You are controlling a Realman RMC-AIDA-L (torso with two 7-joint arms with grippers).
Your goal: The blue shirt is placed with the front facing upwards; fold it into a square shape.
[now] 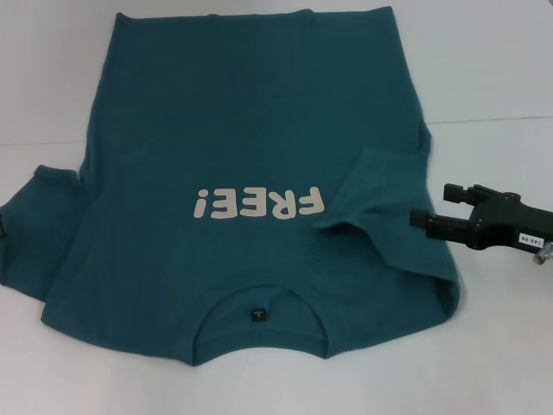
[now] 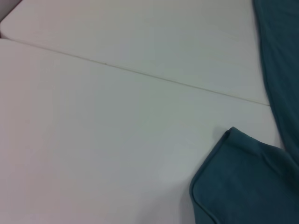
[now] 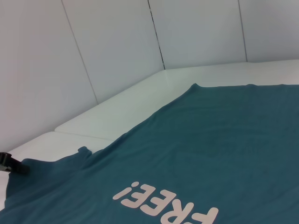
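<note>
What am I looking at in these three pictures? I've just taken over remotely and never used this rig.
This is a two-armed robot at a white table, folding a blue shirt.

The head view looks down from the robot's head. The shirt lies front up, with its white FREE! lettering and its collar nearest the robot. The sleeve on the robot's right is folded inward onto the chest. The right gripper, black, sits at that sleeve's edge with its fingers open; nothing appears held.

The left wrist view shows bare table and the other sleeve, lying flat. The left gripper is in view at the left edge of the right wrist picture.

The right wrist view looks low across the shirt toward the lettering.
</note>
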